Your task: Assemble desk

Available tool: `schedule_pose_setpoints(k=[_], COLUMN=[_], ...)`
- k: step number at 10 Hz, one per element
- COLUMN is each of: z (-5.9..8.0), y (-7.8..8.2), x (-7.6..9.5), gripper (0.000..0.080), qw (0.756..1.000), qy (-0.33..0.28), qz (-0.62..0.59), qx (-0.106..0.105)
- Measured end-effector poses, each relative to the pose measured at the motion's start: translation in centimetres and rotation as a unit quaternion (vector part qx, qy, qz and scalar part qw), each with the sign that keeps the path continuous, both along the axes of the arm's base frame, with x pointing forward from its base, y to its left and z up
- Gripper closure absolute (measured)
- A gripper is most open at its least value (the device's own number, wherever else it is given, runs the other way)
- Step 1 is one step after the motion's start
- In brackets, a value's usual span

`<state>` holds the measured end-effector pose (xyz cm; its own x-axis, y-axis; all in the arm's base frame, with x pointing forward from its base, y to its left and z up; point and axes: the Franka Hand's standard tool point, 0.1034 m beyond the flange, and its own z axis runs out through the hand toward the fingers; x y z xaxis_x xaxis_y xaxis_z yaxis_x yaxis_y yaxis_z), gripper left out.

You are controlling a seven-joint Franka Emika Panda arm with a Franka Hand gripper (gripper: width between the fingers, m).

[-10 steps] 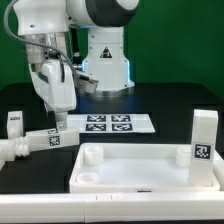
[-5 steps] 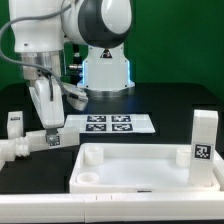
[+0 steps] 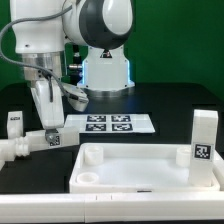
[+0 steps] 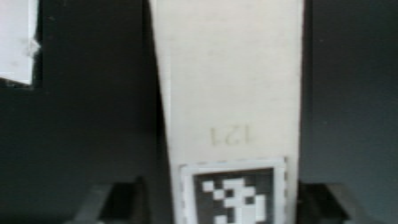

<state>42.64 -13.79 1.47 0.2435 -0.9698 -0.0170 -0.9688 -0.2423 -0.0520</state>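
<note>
The desk top (image 3: 150, 168), a white rimmed rectangle with round corner holes, lies at the front of the table. One white leg (image 3: 35, 143) lies on its side at the exterior view's left, with a tag near its middle. My gripper (image 3: 51, 128) hangs straight over that leg's tagged middle. In the wrist view the leg (image 4: 222, 100) runs between my fingers (image 4: 128, 200), which stand apart on either side of its tag with dark gaps, so the gripper is open. A second leg (image 3: 203, 136) stands upright at the right and a third (image 3: 14, 123) lies on its side at the far left.
The marker board (image 3: 110, 124) lies flat behind the desk top, just right of my gripper. The robot base (image 3: 105, 70) stands at the back. A white edge (image 4: 15, 45) shows at the side of the wrist view; I cannot tell what it is.
The arm has swung to the exterior view's left and come down over the lying leg's tagged middle. It has held still for the last half second.
</note>
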Motion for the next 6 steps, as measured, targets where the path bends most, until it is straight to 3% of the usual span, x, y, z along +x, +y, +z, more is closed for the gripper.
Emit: schedule_pose_setpoints(k=[1, 2, 4, 6], z=[0.0, 0.0, 0.5, 1.3], y=[0.1, 1.1, 5.3, 8.2], x=[0.0, -0.5, -1.9, -1.6], gripper=[0.0518, 0.0518, 0.0518, 0.0518], qw=[1.000, 0.993, 0.971, 0.932], qy=[0.000, 0.002, 0.009, 0.014], qz=[-0.023, -0.118, -0.238, -0.360], qx=[0.001, 0.007, 0.027, 0.044])
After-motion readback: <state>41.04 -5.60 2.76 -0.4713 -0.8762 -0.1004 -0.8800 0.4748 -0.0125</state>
